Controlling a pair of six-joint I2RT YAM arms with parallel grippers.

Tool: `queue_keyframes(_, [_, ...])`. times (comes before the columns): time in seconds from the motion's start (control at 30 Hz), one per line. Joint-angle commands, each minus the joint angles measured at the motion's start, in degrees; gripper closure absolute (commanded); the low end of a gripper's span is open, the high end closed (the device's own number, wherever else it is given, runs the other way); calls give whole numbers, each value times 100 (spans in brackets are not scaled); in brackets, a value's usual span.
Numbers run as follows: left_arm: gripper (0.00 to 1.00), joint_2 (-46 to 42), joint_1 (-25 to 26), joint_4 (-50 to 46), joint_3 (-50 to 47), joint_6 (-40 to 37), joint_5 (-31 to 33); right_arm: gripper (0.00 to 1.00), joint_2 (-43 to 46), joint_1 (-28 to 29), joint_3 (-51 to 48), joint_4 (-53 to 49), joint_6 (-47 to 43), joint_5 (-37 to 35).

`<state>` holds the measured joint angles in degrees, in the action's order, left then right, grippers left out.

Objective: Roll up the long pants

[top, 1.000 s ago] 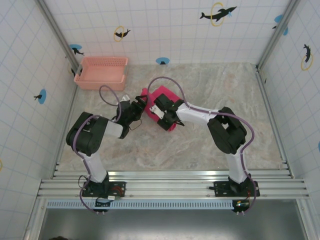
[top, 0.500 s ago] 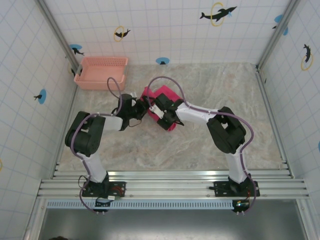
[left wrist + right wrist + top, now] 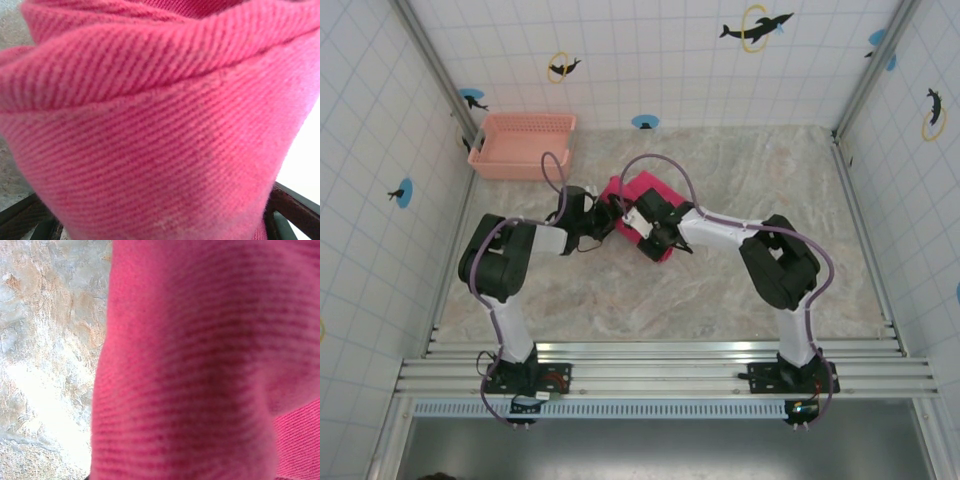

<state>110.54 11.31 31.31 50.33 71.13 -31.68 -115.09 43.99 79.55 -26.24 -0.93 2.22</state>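
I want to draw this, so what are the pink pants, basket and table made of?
The long pants look like soft matte woven cloth: fine diagonal ribs and thick folds show close up. The basket looks like rigid plastic, pale pink with lattice walls. The table has a mottled stone look, maybe only printed; I cannot tell.

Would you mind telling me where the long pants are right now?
In the top view, the long pants lie bundled near the table's centre, diagonally near-right of the basket.
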Motion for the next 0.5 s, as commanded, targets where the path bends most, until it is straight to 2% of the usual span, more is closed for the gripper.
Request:
queue_keyframes(0.0, [3, 252, -50, -374, 14, -293, 293, 100, -385, 88, -511, -1092, -117, 594])
queue_keyframes(0.07, [5, 222, -51, -513, -77, -313, 528, 100, -366, 109, -550, -1101, -125, 596])
queue_keyframes(0.1, [21, 205, -51, -581, -106, -356, 618, 100, -360, 114, -575, -1086, -127, 608])
queue_keyframes(0.17, [69, 213, -52, -709, -137, -402, 680, 100, -370, 126, -589, -1078, -116, 652])
queue_keyframes(0.2, [89, 214, -52, -902, -144, -405, 727, 100, -381, 136, -567, -1083, -107, 663])
queue_keyframes(0.23, [100, 206, -52, -1093, -145, -412, 760, 100, -409, 132, -534, -1104, -108, 658])
queue_keyframes(0.3, [100, 144, -51, -1717, -94, -435, 869, 100, -442, 138, -485, -1145, -100, 563])
queue_keyframes(0.33, [100, 69, -38, -2007, -96, -479, 971, 85, -415, 144, -468, -1134, -85, 450])
queue_keyframes(0.37, [100, -26, -24, -2342, -81, -519, 1113, 65, -388, 141, -476, -1138, -63, 301])
queue_keyframes(0.4, [100, -151, -16, -2939, -15, -526, 1307, 39, -323, 140, -485, -1129, -56, 112])
queue_keyframes(0.43, [100, -283, -6, -3326, 37, -529, 1451, 27, -224, 136, -506, -1122, -56, -69])
queue_keyframes(0.47, [100, -379, 13, -3543, 75, -561, 1504, 9, -119, 139, -525, -1108, -29, -284])
